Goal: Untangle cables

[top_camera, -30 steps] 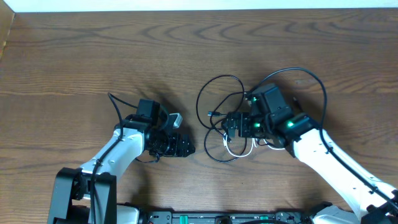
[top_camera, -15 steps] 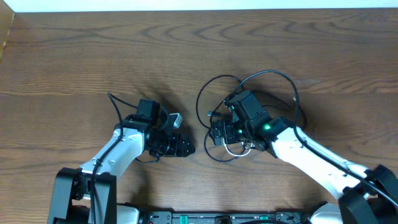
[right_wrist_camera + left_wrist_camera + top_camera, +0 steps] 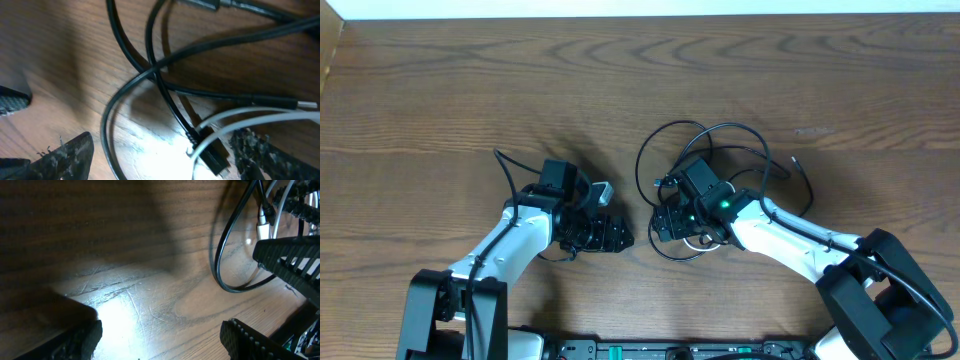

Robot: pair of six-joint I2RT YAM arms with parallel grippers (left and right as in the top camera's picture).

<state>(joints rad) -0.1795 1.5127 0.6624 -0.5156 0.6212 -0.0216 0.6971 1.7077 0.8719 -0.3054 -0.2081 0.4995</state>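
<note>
surface: dark wood-grain table [image 3: 440, 90], with a pale strip [image 3: 620, 8] along the far edge.
black cables [image 3: 640, 168]: all bunched into one tangle a bit right of centre. They make a couple of big overlapping loops, and one loose end trails off to the right.
white cable [image 3: 202, 142]: the short one, sitting at the near side of the pile under the right gripper. Close up it runs right against a black plug end.
right gripper [image 3: 668, 222]: sitting over the left part of the tangle, jaws spread wide. The fingers [image 3: 70, 155] sit either side of some crossing black strands, and nothing's actually pinched.
left gripper [image 3: 612, 236]: low over the table just left of the tangle and not touching it. Jaws are apart with only bare wood between them.
in the way: the right arm [image 3: 790, 235] lies across the near-right part of the loops and hides bits of them, so I can't tell how those strands cross.
</note>
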